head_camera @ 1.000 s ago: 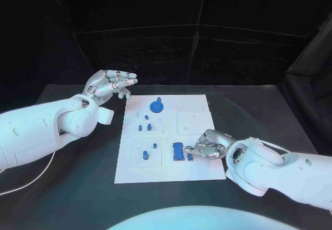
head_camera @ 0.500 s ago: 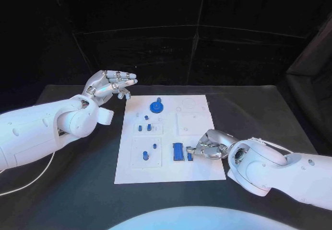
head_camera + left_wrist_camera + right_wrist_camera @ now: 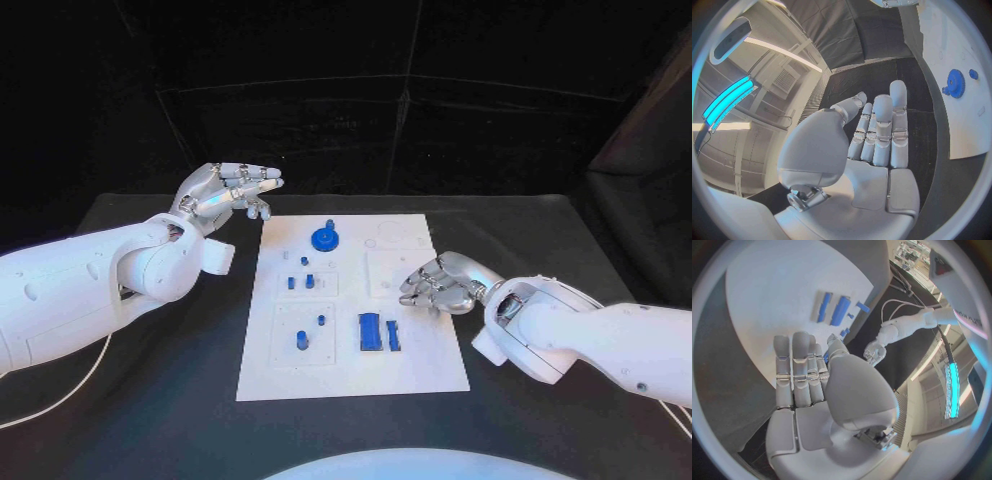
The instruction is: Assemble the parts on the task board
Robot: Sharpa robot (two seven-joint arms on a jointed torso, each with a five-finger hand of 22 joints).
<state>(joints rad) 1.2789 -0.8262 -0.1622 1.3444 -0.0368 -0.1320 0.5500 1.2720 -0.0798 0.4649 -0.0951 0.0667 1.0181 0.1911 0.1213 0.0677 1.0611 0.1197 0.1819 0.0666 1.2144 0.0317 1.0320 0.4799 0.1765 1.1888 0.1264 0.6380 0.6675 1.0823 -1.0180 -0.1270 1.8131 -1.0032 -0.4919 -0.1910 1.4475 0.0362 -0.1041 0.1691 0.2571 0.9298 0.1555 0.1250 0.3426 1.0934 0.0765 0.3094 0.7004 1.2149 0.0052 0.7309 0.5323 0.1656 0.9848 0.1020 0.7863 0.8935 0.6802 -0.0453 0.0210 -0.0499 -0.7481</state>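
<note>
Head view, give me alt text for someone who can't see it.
A white task board lies mid-table with small blue parts on it; the right hand hangs over its right edge, fingers curled in. The left hand is raised off the board's far left corner, holding nothing.

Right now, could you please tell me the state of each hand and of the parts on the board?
Left hand: raised off the board's far left corner, fingers curled, holding nothing.
Right hand: over the board's right edge, fingers curled in, holding nothing.
Board: lying flat on the table.
Gear: at the board's far end, untouched.
Two bars: side by side near the board's middle, untouched.
</note>
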